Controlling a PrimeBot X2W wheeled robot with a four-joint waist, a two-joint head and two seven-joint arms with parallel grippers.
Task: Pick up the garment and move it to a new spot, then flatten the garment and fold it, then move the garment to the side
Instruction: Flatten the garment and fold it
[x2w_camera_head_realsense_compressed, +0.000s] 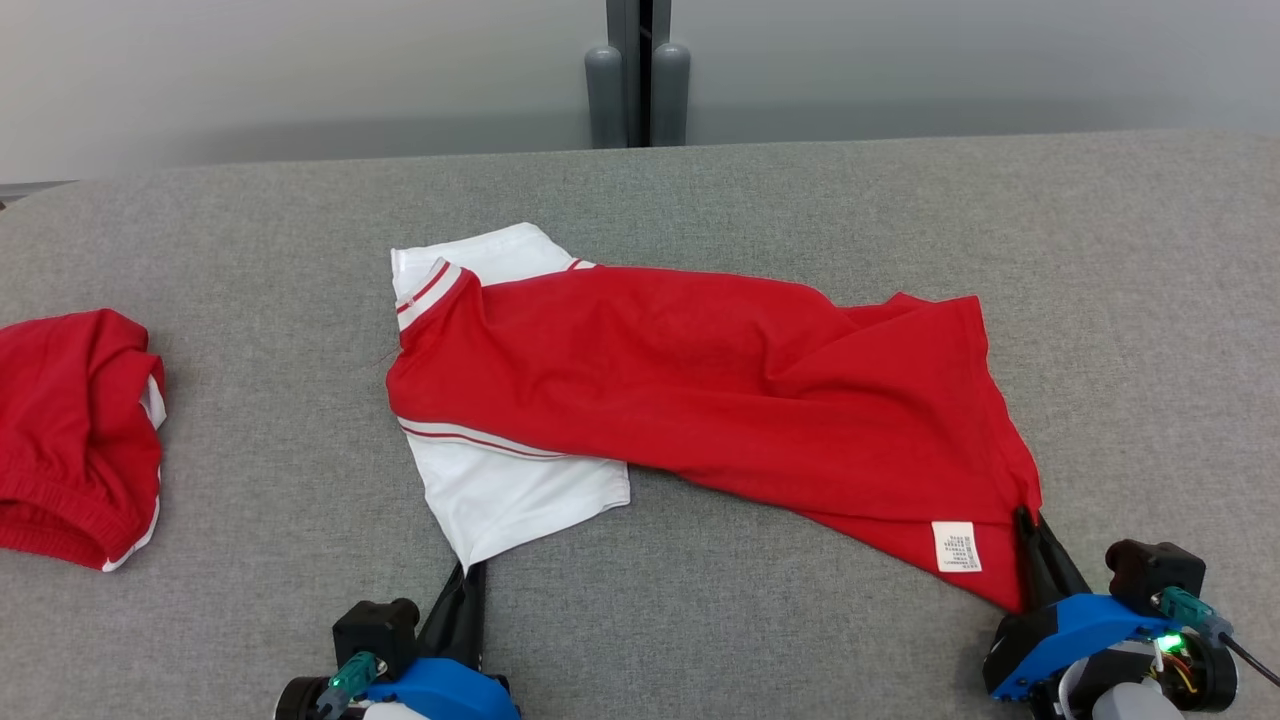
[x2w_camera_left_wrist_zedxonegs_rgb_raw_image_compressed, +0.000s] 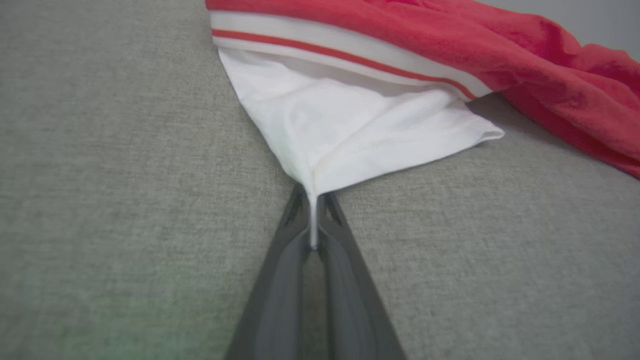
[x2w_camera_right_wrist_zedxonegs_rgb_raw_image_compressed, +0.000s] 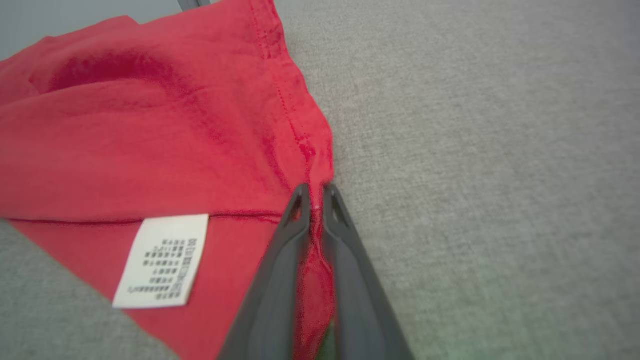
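Observation:
The garment (x2w_camera_head_realsense_compressed: 700, 380) is a red shirt with white sleeves and red-striped trim, lying spread across the grey table. Its white sleeve (x2w_camera_left_wrist_zedxonegs_rgb_raw_image_compressed: 360, 130) reaches toward me at the lower left, and my left gripper (x2w_camera_head_realsense_compressed: 470, 570) is shut on that sleeve's corner; the left wrist view shows the white cloth pinched between the fingers (x2w_camera_left_wrist_zedxonegs_rgb_raw_image_compressed: 285, 280). At the lower right, my right gripper (x2w_camera_head_realsense_compressed: 1025, 520) is shut on the red hem corner (x2w_camera_right_wrist_zedxonegs_rgb_raw_image_compressed: 312, 200). A white care label (x2w_camera_right_wrist_zedxonegs_rgb_raw_image_compressed: 160, 260) lies just left of that grip.
A second red garment with white trim (x2w_camera_head_realsense_compressed: 75, 435) lies bunched at the table's left edge. The grey fabric table top (x2w_camera_head_realsense_compressed: 900, 200) stretches wide behind the shirt. A dark post (x2w_camera_head_realsense_compressed: 640, 75) stands beyond the far edge.

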